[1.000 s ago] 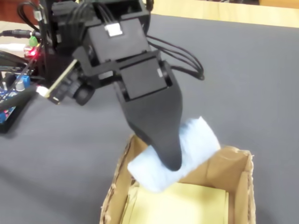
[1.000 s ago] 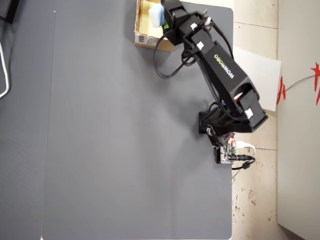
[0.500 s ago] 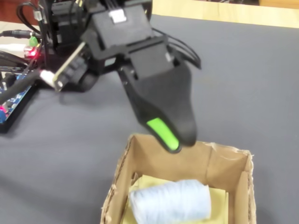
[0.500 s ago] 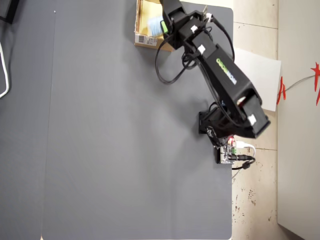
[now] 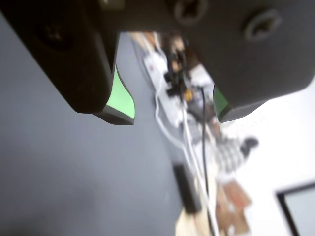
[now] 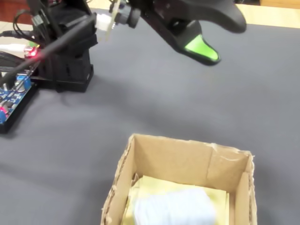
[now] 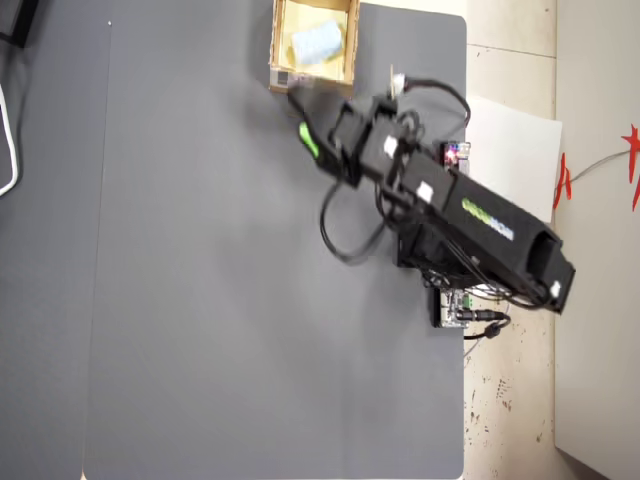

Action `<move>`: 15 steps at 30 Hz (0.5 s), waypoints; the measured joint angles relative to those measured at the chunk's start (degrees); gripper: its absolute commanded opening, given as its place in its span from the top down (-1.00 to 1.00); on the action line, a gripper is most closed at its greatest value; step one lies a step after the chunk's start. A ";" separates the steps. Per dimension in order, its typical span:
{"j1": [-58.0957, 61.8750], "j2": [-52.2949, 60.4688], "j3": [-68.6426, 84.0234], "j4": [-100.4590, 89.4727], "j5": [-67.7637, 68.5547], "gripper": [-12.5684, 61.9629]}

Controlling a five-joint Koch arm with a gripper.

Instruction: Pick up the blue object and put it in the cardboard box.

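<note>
The pale blue object (image 6: 173, 208) lies inside the cardboard box (image 6: 178, 159), on its yellowish floor. The overhead view shows the blue object (image 7: 318, 42) in the box (image 7: 349, 55) at the top edge of the grey mat. My gripper (image 5: 175, 115) is open, its green-padded jaws wide apart with nothing between them. In the overhead view the gripper (image 7: 301, 122) hovers just below the box's labelled side, apart from it. In the fixed view one green pad (image 6: 201, 49) hangs above the mat behind the box.
The arm's black base (image 6: 65, 56) stands at the left of the fixed view, with a blue circuit board (image 6: 11, 96) and cables beside it. White and black cables (image 5: 189, 147) run past the mat's edge. A white sheet (image 7: 510, 140) lies right of the mat.
</note>
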 measured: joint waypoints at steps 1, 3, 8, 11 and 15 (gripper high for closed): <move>-0.44 0.44 0.18 0.00 0.00 -0.19; -2.99 2.64 1.58 0.00 0.00 -0.20; -9.93 5.45 6.77 -2.02 0.18 -0.23; -14.68 5.80 10.55 -3.69 0.97 -0.27; -19.42 5.80 11.69 -5.01 2.29 -0.27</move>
